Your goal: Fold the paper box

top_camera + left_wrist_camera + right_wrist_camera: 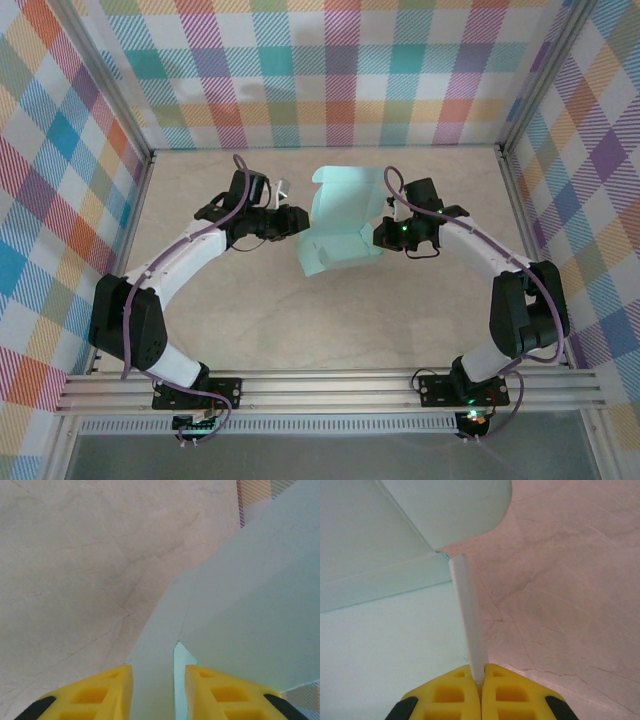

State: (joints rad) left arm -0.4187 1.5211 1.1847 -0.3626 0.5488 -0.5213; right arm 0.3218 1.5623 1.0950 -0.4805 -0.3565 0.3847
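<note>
The paper box (pixel 340 225) is a pale mint-green card sheet, partly folded, standing between the two arms at mid table. My left gripper (pixel 296 222) is at its left edge. In the left wrist view the yellow fingers (pixel 107 690) stand apart, and a strip of the paper box (pixel 250 590) runs through the gap of the left gripper (pixel 159 672) without being pinched. My right gripper (pixel 384 235) is at the sheet's right side. In the right wrist view this gripper (pixel 481 672) is shut on a thin upright flap (pixel 467 615) of the paper box (pixel 385 630).
The beige marbled table top (pixel 330 330) stretches to the aluminium frame rails (pixel 330 390) in front. Plaid walls (pixel 330 70) close in the back and both sides. Both arms reach inward from the near corners.
</note>
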